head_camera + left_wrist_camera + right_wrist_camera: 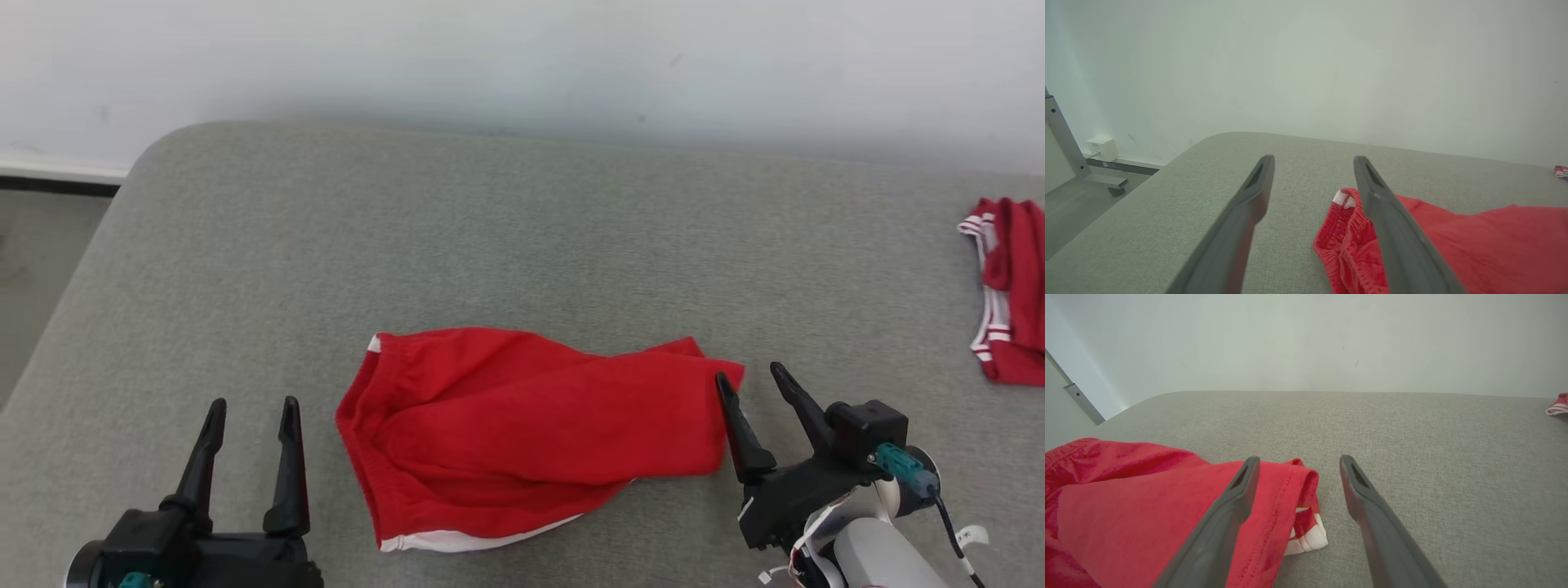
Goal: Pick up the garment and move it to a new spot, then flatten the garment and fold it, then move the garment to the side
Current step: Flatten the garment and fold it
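Now we hold both end effectors wide and empty. Our right end effector (748, 372) stands at the hem end of the red garment (522, 425), its inner finger over the cloth; our left end effector (254, 403) sits just beside the waistband end. Likely only our right end effector is about to take its end. Farther off, to the right end effector's right, another red piece (1008, 294) lies on the same grey padded surface (571, 229).
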You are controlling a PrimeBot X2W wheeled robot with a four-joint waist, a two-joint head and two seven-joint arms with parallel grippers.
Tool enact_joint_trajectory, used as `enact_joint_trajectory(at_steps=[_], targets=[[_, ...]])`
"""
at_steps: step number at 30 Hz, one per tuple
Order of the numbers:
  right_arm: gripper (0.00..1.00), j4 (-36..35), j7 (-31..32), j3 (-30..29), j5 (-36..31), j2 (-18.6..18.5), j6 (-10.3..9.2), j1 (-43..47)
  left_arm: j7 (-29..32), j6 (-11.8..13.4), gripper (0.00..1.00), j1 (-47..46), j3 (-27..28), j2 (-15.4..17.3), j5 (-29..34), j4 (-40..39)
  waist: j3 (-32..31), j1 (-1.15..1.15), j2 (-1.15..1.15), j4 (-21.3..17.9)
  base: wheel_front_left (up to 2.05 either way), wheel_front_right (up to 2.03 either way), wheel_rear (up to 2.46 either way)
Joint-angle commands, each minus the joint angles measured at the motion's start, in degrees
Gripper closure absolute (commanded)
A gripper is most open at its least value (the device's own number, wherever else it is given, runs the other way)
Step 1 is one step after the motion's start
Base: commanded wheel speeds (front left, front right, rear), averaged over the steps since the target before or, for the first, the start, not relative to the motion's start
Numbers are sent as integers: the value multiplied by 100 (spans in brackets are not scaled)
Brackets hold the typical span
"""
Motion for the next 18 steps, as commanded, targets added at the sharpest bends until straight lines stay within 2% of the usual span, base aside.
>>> enact_joint_trajectory(at_steps=[1, 5, 6, 7, 8, 9, 13, 18], targets=[[0, 188, -32, -9, 62, -22, -16, -92, 0, -31, 0, -58, 5, -41, 88, 13, 167, 0, 0, 271, 0, 0, 0], [0, 734, -74, 88, 182, 9, -16, -281, -1, -117, 0, -131, 46, -115, 107, 81, 218, 0, 0, 450, 0, 0, 0], [15, 827, -92, 130, 231, 20, -16, -307, 0, -134, 0, -133, 69, -127, 110, 92, 224, 0, 0, 468, 0, 0, 0], [62, 909, -109, 171, 271, 12, -16, -330, 0, -151, 0, -130, 86, -138, 125, 98, 229, 0, 0, 479, 0, 0, 0], [86, 972, -116, 214, 314, 0, -16, -362, -1, -164, 0, -129, 106, -151, 135, 105, 234, 0, 0, 483, 0, 0, 0], [100, 1021, -121, 250, 353, -4, -16, -397, -1, -166, 0, -128, 125, -166, 139, 110, 233, 0, 0, 480, 0, 0, 0], [100, 989, -164, 278, 421, -51, -16, -499, 0, -193, 0, -96, 202, -189, 187, 130, 191, 0, 0, 417, 0, 0, 0], [100, 319, -159, -2, 301, -213, -16, -459, 0, -238, 0, -73, 266, -226, 251, 134, 68, 0, 0, 235, 0, 0, 0]])
